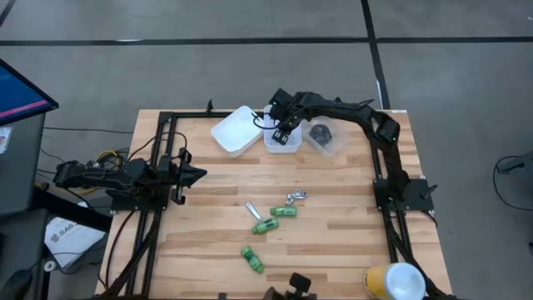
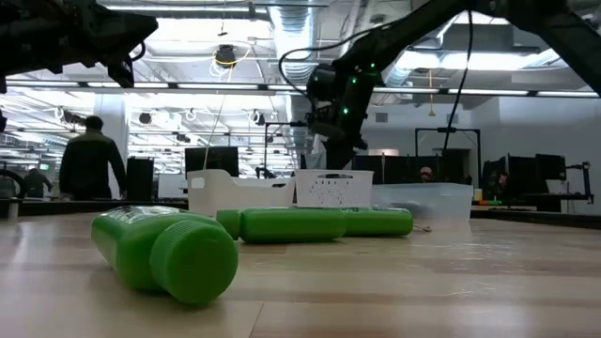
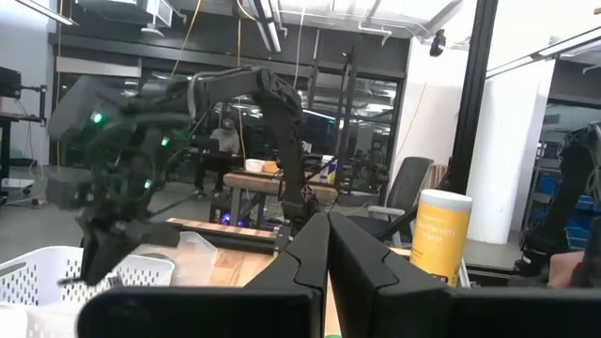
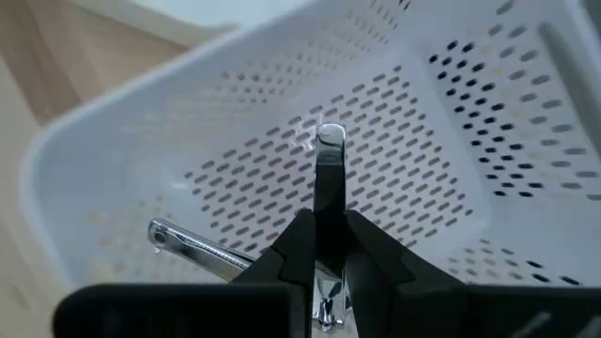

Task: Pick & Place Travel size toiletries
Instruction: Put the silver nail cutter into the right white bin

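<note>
My right gripper (image 1: 283,127) hangs over the small white perforated bin (image 1: 281,138) at the table's far side, shut on a slim silvery tube (image 4: 329,178). A second silvery tube (image 4: 192,247) lies on that bin's floor. Three green bottles (image 1: 286,212), (image 1: 265,225), (image 1: 252,258) lie on their sides mid-table, with a silvery tube (image 1: 254,211) and another silvery item (image 1: 296,197) beside them. Black pots sit in the clear tub (image 1: 323,136). My left gripper (image 1: 196,173) waits shut, clear of everything, above the table's left part. My right gripper pinches the silvery tube between its two fingers (image 4: 302,246), coming from above and pointing down, the fingers lying along the tube. The tube's free end (image 4: 330,139) sticks out past the fingertips, down into the perforated bin. Whether that end touches the bin's floor, I cannot tell.
A larger white bin (image 1: 237,129) stands tilted left of the perforated one. A yellow-and-white canister (image 1: 396,282) stands at the near right corner. Black frame rails (image 1: 162,150) run along both sides. People move about in the room beyond (image 2: 92,155). Bare wood lies between the bins and the bottles.
</note>
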Controlling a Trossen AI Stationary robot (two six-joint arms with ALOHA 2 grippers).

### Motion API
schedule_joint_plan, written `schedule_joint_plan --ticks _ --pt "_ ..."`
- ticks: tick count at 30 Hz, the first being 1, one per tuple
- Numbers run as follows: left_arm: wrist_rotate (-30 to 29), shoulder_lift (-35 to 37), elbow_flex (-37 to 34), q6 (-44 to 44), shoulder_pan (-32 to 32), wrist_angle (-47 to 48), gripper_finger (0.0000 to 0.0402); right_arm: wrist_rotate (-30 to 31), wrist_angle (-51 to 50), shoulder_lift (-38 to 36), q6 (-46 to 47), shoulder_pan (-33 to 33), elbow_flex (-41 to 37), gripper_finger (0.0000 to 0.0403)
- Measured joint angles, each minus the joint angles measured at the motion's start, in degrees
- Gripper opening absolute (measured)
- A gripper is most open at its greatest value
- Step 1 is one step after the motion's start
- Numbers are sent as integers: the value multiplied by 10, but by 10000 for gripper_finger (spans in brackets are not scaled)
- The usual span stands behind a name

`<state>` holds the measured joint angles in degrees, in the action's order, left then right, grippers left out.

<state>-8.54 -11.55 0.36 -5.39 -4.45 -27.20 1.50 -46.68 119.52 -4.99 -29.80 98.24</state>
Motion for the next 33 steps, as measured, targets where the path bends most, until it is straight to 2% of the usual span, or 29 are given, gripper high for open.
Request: schedule_joint_plan --ticks 5,10,16,19,22,25,28,33 --pt "0 0 0 0 0 0 2 0 2 6 -1 0 0 43" --pt "0 0 0 0 0 -3 2 0 5 6 -1 -3 0 75" --pt "0 0 0 0 0 -3 2 -3 -23 4 -10 -4 0 161" --pt "0 0 0 0 0 -3 2 -46 -57 -25 -40 -2 -1 213" --pt "0 0 0 0 0 -3 2 -103 -102 -76 -49 5 1 246" --pt "0 0 0 0 0 -3 2 -136 -159 -124 -58 28 1 253" --pt "0 0 0 0 0 -3 2 -137 -208 -167 -61 62 -5 251" --pt "0 0 0 0 0 -3 2 -137 -211 -221 -39 136 -85 247"
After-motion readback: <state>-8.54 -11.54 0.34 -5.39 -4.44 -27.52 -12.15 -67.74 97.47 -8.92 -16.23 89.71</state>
